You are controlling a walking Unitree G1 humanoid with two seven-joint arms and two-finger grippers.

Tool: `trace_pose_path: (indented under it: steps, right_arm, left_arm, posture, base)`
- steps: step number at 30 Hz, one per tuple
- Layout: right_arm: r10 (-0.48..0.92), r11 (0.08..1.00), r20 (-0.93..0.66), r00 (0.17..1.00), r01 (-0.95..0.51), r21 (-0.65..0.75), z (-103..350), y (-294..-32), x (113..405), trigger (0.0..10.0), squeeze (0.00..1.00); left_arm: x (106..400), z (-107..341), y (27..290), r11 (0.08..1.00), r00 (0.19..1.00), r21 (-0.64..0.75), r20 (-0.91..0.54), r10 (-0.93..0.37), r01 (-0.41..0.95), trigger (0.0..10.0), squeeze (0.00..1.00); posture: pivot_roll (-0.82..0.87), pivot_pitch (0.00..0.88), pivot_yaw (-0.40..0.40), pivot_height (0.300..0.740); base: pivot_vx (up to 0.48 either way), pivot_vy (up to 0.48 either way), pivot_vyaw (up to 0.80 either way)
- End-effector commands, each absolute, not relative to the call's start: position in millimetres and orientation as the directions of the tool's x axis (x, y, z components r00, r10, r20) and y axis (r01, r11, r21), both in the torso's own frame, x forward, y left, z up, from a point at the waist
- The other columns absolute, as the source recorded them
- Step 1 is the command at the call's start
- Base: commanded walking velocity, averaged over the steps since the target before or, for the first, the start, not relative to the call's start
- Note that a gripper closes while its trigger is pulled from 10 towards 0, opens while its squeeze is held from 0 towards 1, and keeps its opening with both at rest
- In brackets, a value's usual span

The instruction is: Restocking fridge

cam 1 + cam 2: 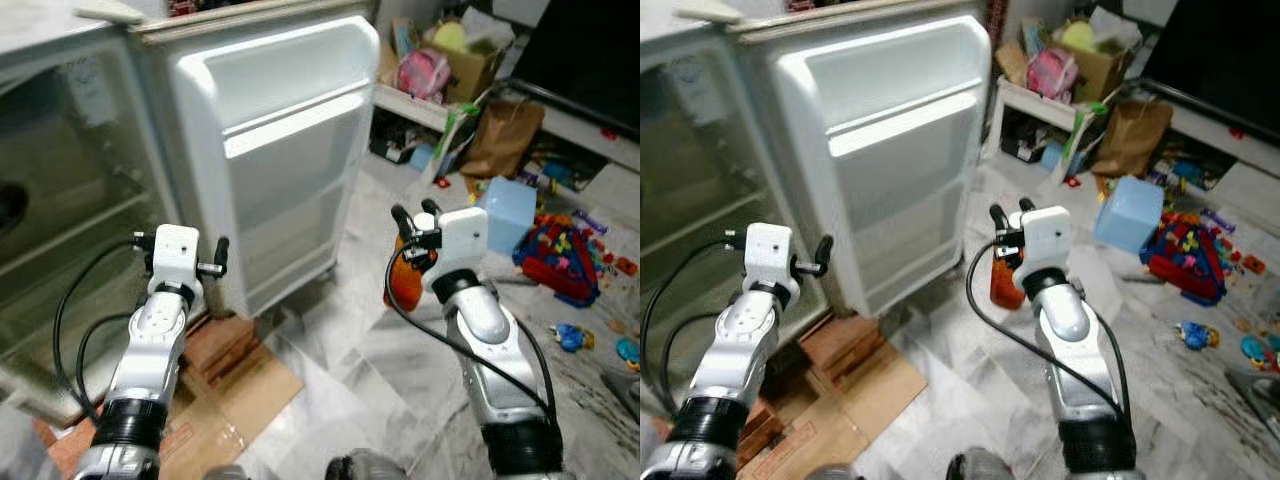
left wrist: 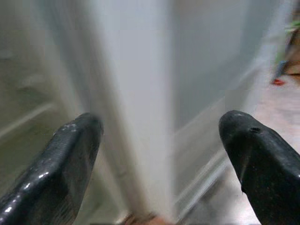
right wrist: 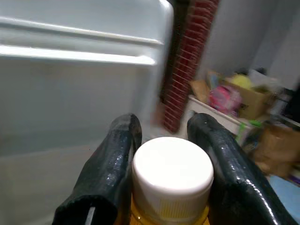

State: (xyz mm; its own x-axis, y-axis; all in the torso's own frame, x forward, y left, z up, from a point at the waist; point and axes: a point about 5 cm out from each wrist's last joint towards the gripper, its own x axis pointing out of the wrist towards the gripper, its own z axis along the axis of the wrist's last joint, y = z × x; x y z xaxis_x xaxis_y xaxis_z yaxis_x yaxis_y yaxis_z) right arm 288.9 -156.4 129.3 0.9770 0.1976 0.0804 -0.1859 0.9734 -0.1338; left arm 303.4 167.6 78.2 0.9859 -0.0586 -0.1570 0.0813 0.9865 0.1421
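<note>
Far left: open fridge, glass shelves in its dim interior, white top edge above. Just right of that, fridge door swung wide, inner face toward the camera, with 2 moulded door shelves, the upper one brightly lit. Low in front of the cabinet, left gripper raised on its silver arm, black cable looping beside it, 2 black fingers spread wide apart with nothing between them; in the left wrist view, the door's edge blurred and framed in the gap. Beneath that arm, flattened brown cardboard on the pale marble floor, touching the fridge's base. Further right, right gripper held up in front of the door's free edge, closed on an orange bottle hanging below the fingers; in the right wrist view, white cap pinched between both black pads, yellow-orange body just under it, door shelves behind. Beyond, against the back wall, low white shelf with a pink bag and a cardboard box, then a brown paper bag. Far right, light blue box on the floor, beside a heap of coloured toy bricks, with small loose toys scattered nearby.
</note>
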Motion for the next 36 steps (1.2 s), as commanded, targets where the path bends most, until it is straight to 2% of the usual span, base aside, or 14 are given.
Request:
trace_pose_path:
  steps: [1,5,24,27,36]
  right_arm:
    - [0.206,0.973,0.131,0.970,-0.188,-0.138,140,-155,292,10.0,0.00]
    - [0.214,0.971,0.131,0.968,-0.196,-0.140,140,-153,293,10.0,0.00]
    - [0.253,0.963,0.124,0.960,-0.236,-0.133,140,-150,297,10.0,0.00]
    - [0.288,0.954,0.129,0.949,-0.272,-0.127,140,-146,296,10.0,0.00]
    - [0.325,0.943,0.107,0.940,-0.314,-0.111,137,-142,296,10.0,0.00]
  left_arm:
    - [306,82,173,0.983,0.988,0.170,-0.152,-0.038,0.064,10.0,0.00]
    - [306,81,173,0.983,0.987,0.175,-0.156,-0.029,0.057,10.0,0.00]
    - [303,76,175,0.981,0.984,0.195,-0.178,0.015,0.020,10.0,0.00]
    - [301,73,181,0.976,0.980,0.217,-0.188,0.060,-0.018,10.0,0.00]
    - [289,81,195,0.986,0.982,0.117,-0.133,0.135,-0.119,10.0,0.00]
  posture:
    - [0.07,0.000,-0.065,0.740]
    - [0.07,0.000,-0.066,0.740]
    - [0.08,0.000,-0.072,0.740]
    - [0.08,0.000,-0.073,0.740]
    - [0.08,0.000,-0.068,0.740]
  base:
    - [0.356,-0.315,0.78]
    - [0.353,-0.322,0.78]
    - [0.299,-0.370,0.00]
    - [0.187,0.000,0.00]
    - [0.000,0.000,0.00]
